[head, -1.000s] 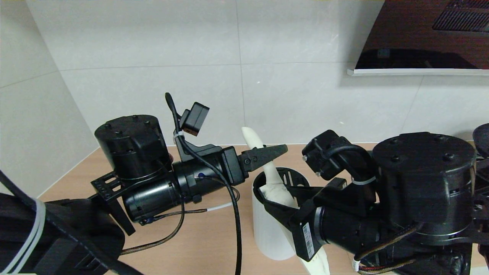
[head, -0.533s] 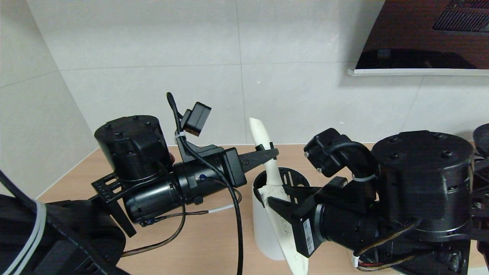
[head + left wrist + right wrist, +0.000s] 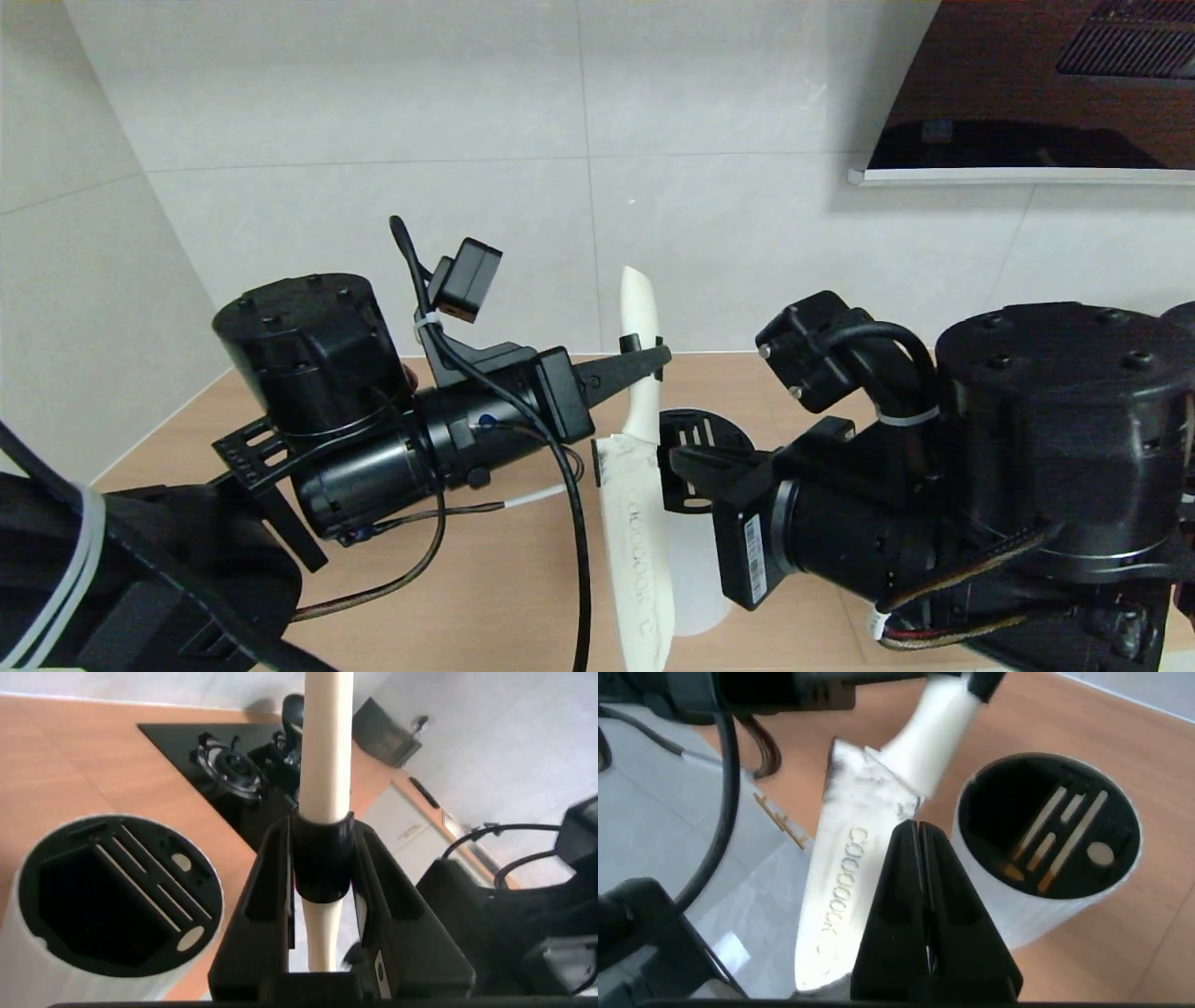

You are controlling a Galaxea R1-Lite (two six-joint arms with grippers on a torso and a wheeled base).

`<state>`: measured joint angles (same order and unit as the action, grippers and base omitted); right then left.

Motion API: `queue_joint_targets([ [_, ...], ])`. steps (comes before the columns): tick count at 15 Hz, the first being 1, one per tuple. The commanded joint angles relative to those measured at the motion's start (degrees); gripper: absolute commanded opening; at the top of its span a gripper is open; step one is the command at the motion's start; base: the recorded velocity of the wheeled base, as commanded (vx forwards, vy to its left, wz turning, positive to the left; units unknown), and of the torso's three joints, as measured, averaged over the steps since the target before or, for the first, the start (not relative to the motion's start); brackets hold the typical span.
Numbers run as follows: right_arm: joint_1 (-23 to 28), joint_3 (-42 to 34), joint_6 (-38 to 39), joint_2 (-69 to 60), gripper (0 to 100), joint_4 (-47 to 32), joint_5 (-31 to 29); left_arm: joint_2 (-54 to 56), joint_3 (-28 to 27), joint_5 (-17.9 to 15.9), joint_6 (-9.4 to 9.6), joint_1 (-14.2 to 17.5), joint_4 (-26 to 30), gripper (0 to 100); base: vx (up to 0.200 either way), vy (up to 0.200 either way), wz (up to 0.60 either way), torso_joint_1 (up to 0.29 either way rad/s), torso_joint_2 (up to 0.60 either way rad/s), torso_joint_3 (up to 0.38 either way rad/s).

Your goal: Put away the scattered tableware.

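Head view: left end effector [image 3: 644, 359] grips the white knife [image 3: 638, 523] by its handle, blade pointing down, just beside the white cutlery holder [image 3: 698, 569] on the counter [image 3: 485, 579].
Left wrist view: knife handle clamped, outside the holder.
Right wrist view: right end effector [image 3: 920, 849] pinched together and empty, beside the holder.

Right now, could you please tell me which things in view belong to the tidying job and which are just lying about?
Belongs to the job:
knife, clamped by its handle in the left gripper
holder, slotted top, standing on the counter
right gripper, shut, near the knife

Just lying about:
stove
hood
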<state>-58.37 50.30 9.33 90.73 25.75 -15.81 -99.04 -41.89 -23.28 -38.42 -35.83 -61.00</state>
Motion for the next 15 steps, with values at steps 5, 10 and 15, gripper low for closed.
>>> queue_joint_targets([
  [5,10.12,0.24,-1.24,-5.22,0,0.36,-0.18,4.47,-0.30,1.31,3.36,2.78,-3.69,0,0.000,0.000,0.00,0.000,0.00,0.000],
  [10,13.98,0.59,-2.47,-7.24,100,0.01,-0.10,4.20,-5.66,1.22,12.50,3.75,-5.62,0,0.000,0.000,0.00,0.000,0.00,0.000],
  [15,14.42,0.24,-2.56,-7.77,100,-0.08,-0.54,-3.88,-4.78,1.05,25.33,3.75,-18.98,0,0.000,0.000,0.00,0.000,0.00,0.000],
])
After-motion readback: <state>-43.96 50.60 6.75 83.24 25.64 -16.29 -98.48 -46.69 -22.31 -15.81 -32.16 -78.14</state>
